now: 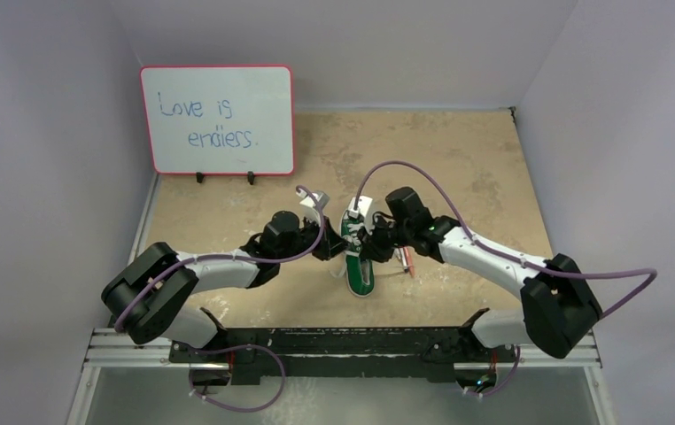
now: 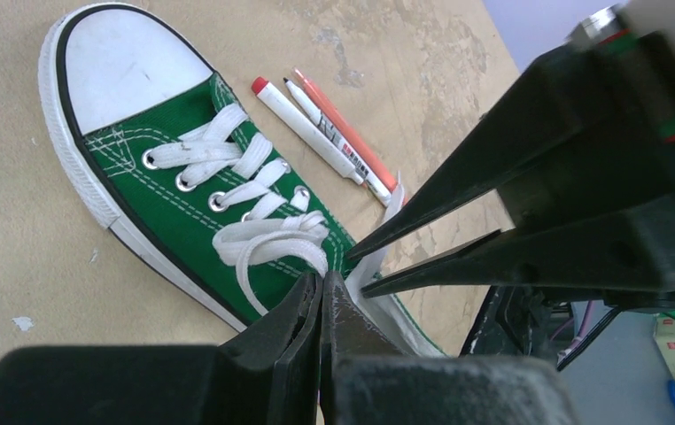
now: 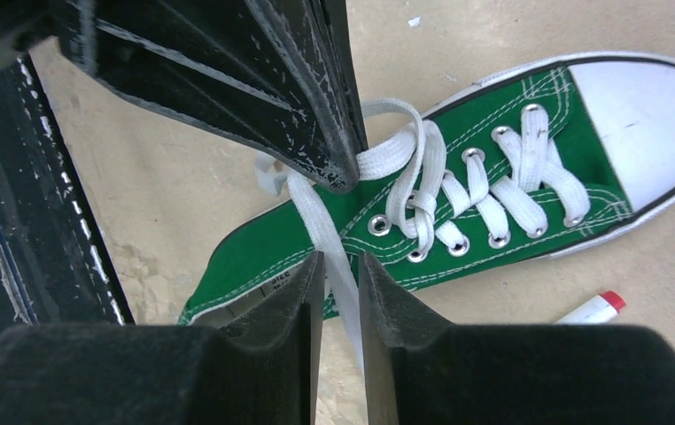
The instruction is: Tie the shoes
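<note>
The green sneaker [image 1: 359,270] lies on the tan table between both arms, its white toe cap away from the arm bases. My left gripper [image 1: 334,248] is at the shoe's left side, its jaws shut [image 2: 323,282] on a loop of the white lace [image 2: 267,239]. My right gripper [image 1: 375,244] is over the shoe's right side. Its jaws [image 3: 341,266] stand a narrow gap apart, with a straight strand of lace [image 3: 321,217] running between them up to the left gripper's fingertips [image 3: 338,173]. The lower eyelets of the shoe [image 3: 254,252] are laced crosswise.
A red-capped white pen [image 2: 312,133] and an orange one lie side by side just right of the shoe [image 2: 157,208], also seen in the top view [image 1: 407,261]. A whiteboard [image 1: 217,119] reading "Love is endless." stands at the back left. Walls enclose the table.
</note>
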Tool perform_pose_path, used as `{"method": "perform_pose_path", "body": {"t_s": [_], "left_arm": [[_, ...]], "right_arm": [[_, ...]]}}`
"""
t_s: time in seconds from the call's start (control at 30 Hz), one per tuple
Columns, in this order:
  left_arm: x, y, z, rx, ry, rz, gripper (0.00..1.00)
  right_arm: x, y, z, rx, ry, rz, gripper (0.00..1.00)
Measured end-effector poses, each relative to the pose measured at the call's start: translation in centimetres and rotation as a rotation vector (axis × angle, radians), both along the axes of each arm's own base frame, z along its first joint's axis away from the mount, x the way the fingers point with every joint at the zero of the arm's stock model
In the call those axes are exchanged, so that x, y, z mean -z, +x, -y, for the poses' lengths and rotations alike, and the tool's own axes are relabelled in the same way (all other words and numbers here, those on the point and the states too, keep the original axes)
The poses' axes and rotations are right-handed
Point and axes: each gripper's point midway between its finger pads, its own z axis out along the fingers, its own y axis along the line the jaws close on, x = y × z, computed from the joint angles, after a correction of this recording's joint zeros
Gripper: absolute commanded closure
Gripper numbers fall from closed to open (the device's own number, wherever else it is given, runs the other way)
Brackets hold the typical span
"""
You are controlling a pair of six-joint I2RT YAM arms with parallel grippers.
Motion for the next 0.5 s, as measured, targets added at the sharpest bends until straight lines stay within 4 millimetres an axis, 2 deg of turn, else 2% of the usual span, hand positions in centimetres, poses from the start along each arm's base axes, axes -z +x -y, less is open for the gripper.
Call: {"method": "perform_pose_path", "body": {"t_s": [0.17,0.33,0.5], "left_arm": [[-0.7,0.2,0.2,-0.008,-0.035,-0.003,1.0],[-1.5,0.5,0.4,-0.014,-0.07,-0.001,1.0],[-2.4,0.6,0.6,-0.009,-0.108,0.008,1.0]], "right_arm": [[1.3,-0.1,0.0,-0.001,-0.022,-0.036,0.73],[1.4,0.0,0.0,0.005,-0.022,-0.036,0.98],[1.0,-0.1,-0.1,0.052,-0.005,-0.074,1.0]]}}
